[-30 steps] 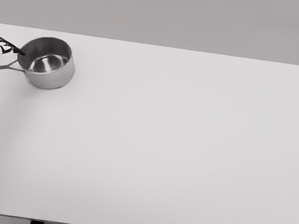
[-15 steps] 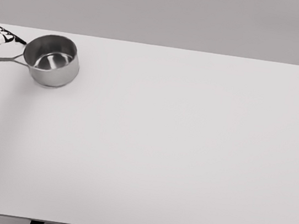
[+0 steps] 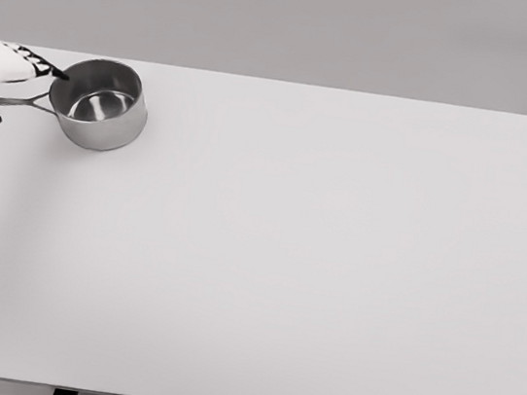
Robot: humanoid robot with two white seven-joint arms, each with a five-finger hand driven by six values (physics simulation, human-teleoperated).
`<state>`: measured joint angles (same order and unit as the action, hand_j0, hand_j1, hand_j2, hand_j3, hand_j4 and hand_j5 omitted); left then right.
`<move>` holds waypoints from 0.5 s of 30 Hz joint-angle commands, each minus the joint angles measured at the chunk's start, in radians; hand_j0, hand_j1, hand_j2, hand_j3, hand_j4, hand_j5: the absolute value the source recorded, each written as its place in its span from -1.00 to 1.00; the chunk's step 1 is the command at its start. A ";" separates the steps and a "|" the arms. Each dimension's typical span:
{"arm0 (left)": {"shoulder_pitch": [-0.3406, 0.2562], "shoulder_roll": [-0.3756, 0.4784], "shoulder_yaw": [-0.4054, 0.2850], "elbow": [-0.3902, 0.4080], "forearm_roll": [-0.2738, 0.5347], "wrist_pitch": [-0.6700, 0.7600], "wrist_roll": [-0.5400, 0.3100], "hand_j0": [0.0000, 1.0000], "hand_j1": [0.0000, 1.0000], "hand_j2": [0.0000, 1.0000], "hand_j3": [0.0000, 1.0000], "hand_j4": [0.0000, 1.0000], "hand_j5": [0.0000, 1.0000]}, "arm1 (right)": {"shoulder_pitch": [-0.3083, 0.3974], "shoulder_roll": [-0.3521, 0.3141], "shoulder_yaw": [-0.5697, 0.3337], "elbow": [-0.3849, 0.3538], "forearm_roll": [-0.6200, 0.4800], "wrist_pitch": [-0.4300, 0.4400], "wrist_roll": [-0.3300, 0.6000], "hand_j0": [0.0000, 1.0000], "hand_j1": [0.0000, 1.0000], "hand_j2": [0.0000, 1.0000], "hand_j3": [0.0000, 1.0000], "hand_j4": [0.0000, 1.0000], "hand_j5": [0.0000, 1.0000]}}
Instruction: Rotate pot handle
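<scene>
A small steel pot (image 3: 103, 103) stands upright at the far left of the white table (image 3: 294, 261). Its thin handle (image 3: 28, 101) points left toward the picture's edge. My left hand (image 3: 1, 77) comes in from the left edge and closes around the handle's outer end, fingers above it and the thumb below. The right hand is out of view.
The table's far edge runs just behind the pot, and its left edge lies under my hand. A plain grey wall stands behind.
My left hand has moved right and slightly back with the handle. The pot has slid right and back, and the handle now lies closer to level.
</scene>
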<state>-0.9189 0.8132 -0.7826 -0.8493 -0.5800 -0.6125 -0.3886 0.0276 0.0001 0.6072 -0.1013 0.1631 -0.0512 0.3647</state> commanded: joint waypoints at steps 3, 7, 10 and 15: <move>-0.002 -0.017 0.002 0.001 -0.032 0.048 0.001 1.00 1.00 1.00 1.00 1.00 1.00 | 0.000 0.000 0.000 -0.001 0.000 0.001 0.000 1.00 1.00 1.00 1.00 1.00 1.00; 0.000 -0.017 0.000 0.001 -0.046 0.106 0.050 1.00 1.00 1.00 1.00 1.00 1.00 | 0.000 0.000 0.000 0.000 0.000 -0.001 0.000 1.00 1.00 1.00 1.00 1.00 1.00; -0.002 -0.019 -0.001 0.027 -0.046 0.137 0.102 1.00 1.00 1.00 1.00 1.00 1.00 | 0.000 0.000 0.000 0.000 0.000 -0.001 0.000 1.00 1.00 1.00 1.00 1.00 1.00; -0.002 -0.034 -0.001 0.035 -0.081 0.186 0.146 1.00 1.00 1.00 1.00 1.00 1.00 | 0.000 0.000 0.000 0.000 0.000 -0.001 0.000 1.00 1.00 1.00 1.00 1.00 1.00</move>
<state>-0.9189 0.7849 -0.7858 -0.8189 -0.6510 -0.4536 -0.2640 0.0276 0.0001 0.6072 -0.1013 0.1631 -0.0514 0.3647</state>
